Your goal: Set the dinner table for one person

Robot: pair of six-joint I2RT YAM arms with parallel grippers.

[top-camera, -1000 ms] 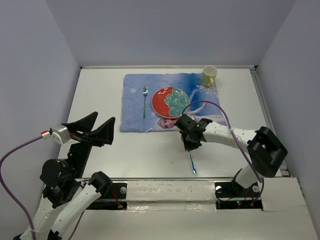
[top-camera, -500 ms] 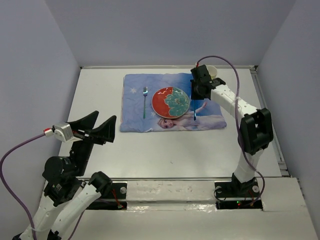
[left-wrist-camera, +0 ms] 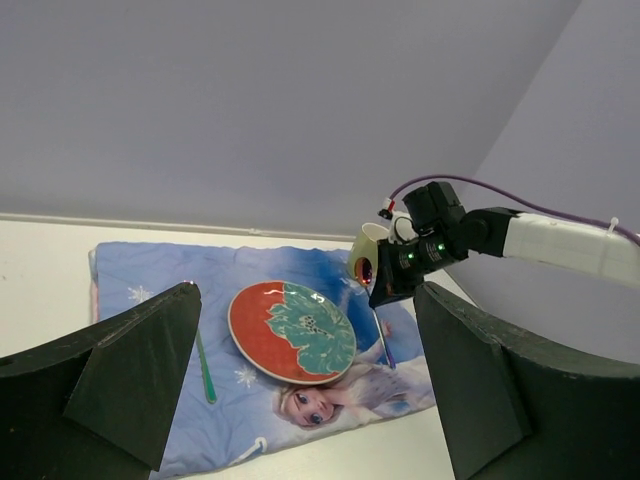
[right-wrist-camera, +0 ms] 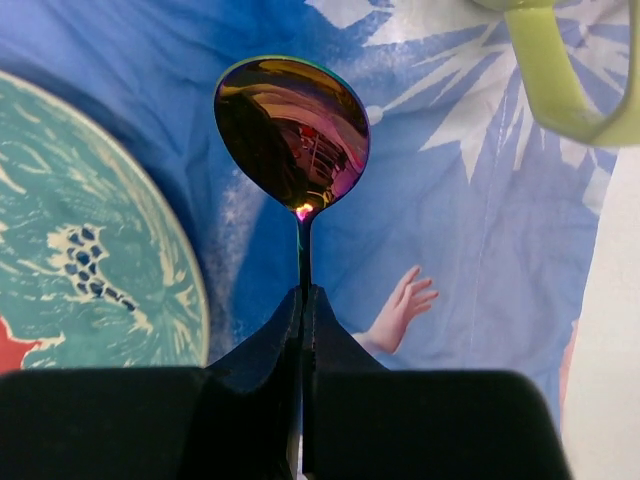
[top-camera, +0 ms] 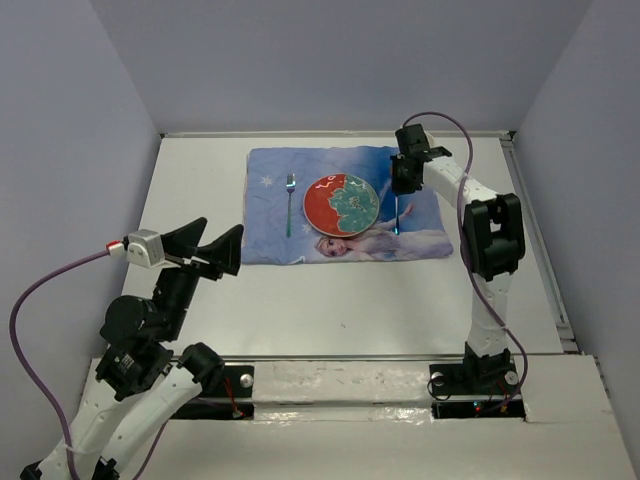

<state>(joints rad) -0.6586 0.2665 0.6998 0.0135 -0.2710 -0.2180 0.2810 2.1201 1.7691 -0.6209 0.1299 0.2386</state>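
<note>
In the right wrist view the spoon [right-wrist-camera: 292, 130] shows only its bowl and a short neck. The rest of its handle is buried between the pressed-together fingers of the right claw [right-wrist-camera: 303, 295], the cup [right-wrist-camera: 560, 70] is cut by the top edge to one curved strip, and the plate [right-wrist-camera: 90, 230] runs out past the left edge. From the left wrist, the right claw covers part of the cup, and the spread fingers [left-wrist-camera: 110, 390] of the left claw [left-wrist-camera: 310, 290] run off the bottom edge — one hides the fork's [left-wrist-camera: 206, 368] far end. From above, the spoon is too thin to tell bowl from handle.
</note>
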